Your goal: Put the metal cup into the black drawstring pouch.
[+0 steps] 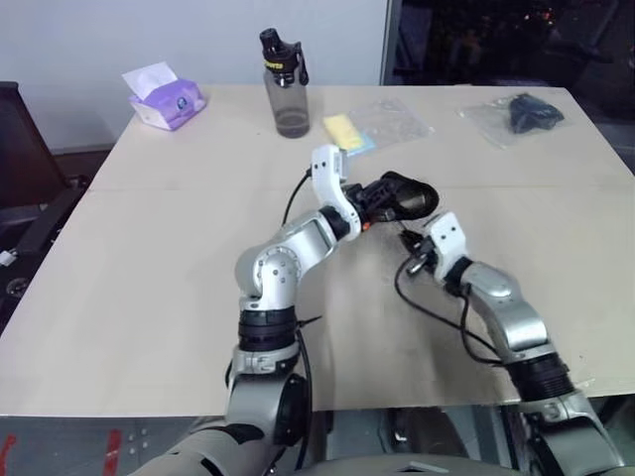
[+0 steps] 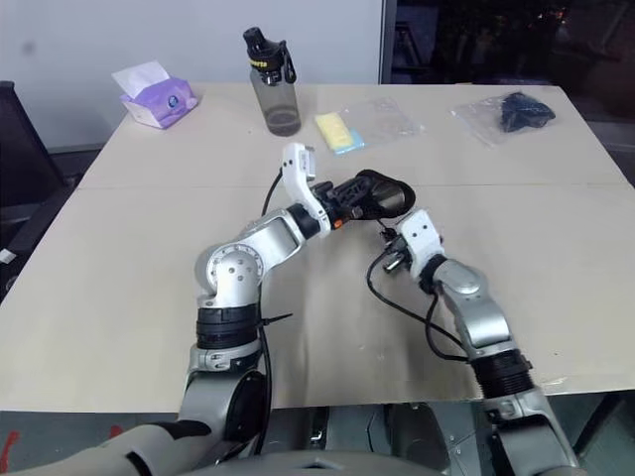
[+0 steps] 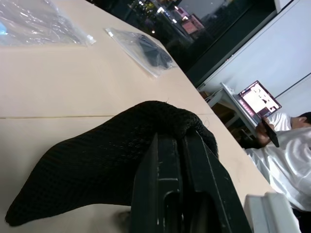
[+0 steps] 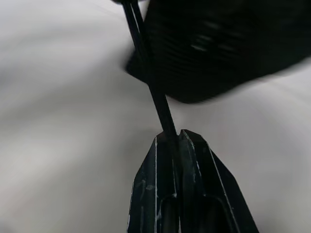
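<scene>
The black drawstring pouch (image 1: 412,195) hangs just above the table's middle, and my left gripper (image 1: 385,204) is shut on its fabric edge. In the left wrist view the two fingers (image 3: 167,165) pinch the pouch (image 3: 97,165) at its rim. My right gripper (image 1: 409,243) sits just below and to the right of the pouch. It is shut on the thin black cord (image 4: 150,77), which runs taut up to the pouch (image 4: 223,43). The metal cup is hidden.
At the back of the table (image 1: 149,278) stand a grey water bottle (image 1: 288,89) and a purple tissue pack (image 1: 164,99). A yellow item in clear plastic (image 1: 349,131) and a dark item in a clear bag (image 1: 521,114) lie there too. A person (image 3: 286,160) sits beyond the table's right side.
</scene>
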